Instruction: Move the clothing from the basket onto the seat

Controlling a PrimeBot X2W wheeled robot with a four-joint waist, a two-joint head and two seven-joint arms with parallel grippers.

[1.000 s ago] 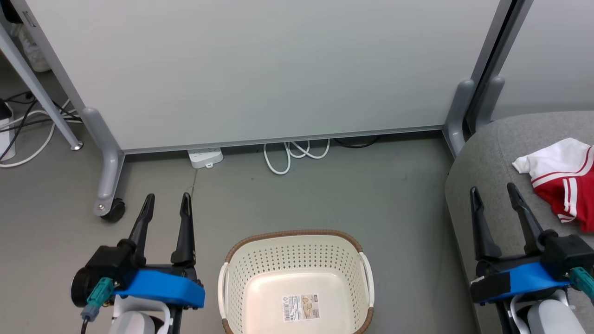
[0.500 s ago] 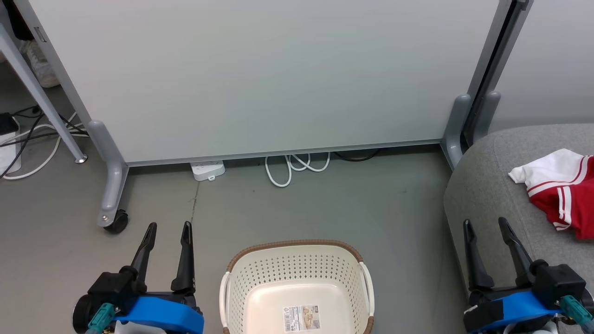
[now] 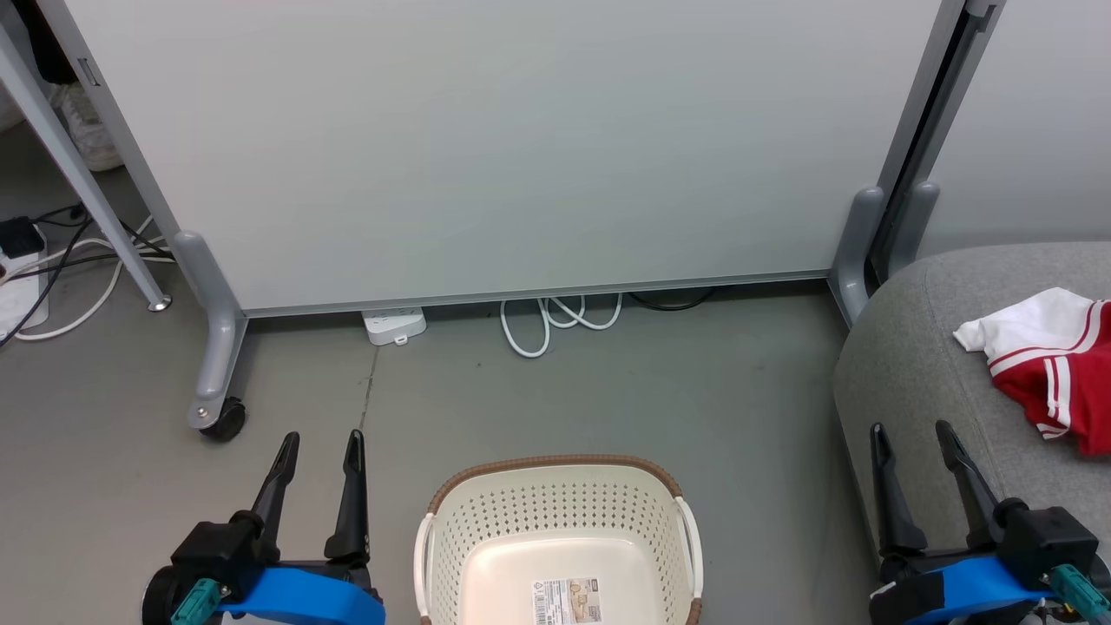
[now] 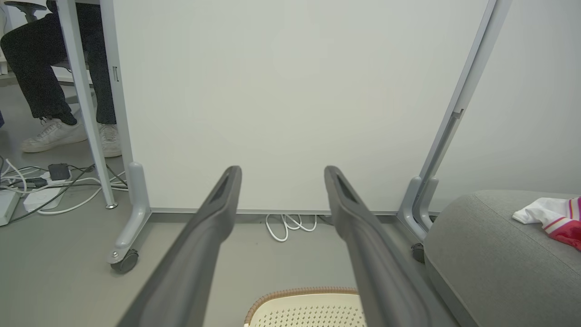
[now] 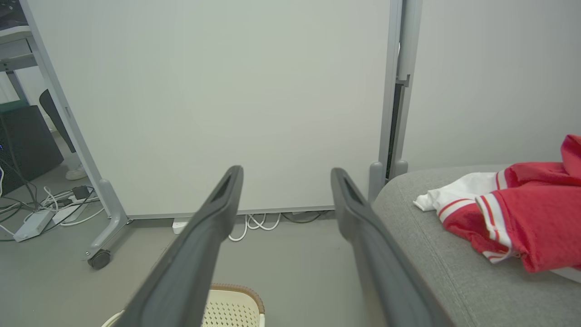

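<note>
Both grippers sit low at the near edge of my head view, fingers pointing toward the far partition panel (image 3: 521, 148). The left gripper (image 3: 322, 436) hangs over the grey floor (image 3: 738, 408) just left of the basket (image 3: 555, 499), its two dark fingers spread wide with nothing between them. The right gripper (image 3: 910, 427) is likewise released, fingers parted and bare, over the left edge of the seat (image 3: 903, 365).

The clothing (image 3: 1050, 365) lies on the seat, a red and white heap with striped trim, to the right of the right gripper and a little farther away than its fingertips; it touches neither finger. In my right wrist view, grey upholstery shows between the garment and the right-hand finger. From the left gripper it is well apart, across the basket and a stretch of floor.

The basket stands on the floor between the two grippers, its brown woven rim toward the partition; I can see its cream bottom and the barcode label (image 3: 568, 601) on it. Beyond it, at the foot of the partition, lie a white power strip (image 3: 395, 324) and a looped white cable (image 3: 555, 317). A castor (image 3: 221, 421) carries the partition's left foot. In my left wrist view a person's white shoes (image 4: 54, 134) show at the far left, behind the panel
</note>
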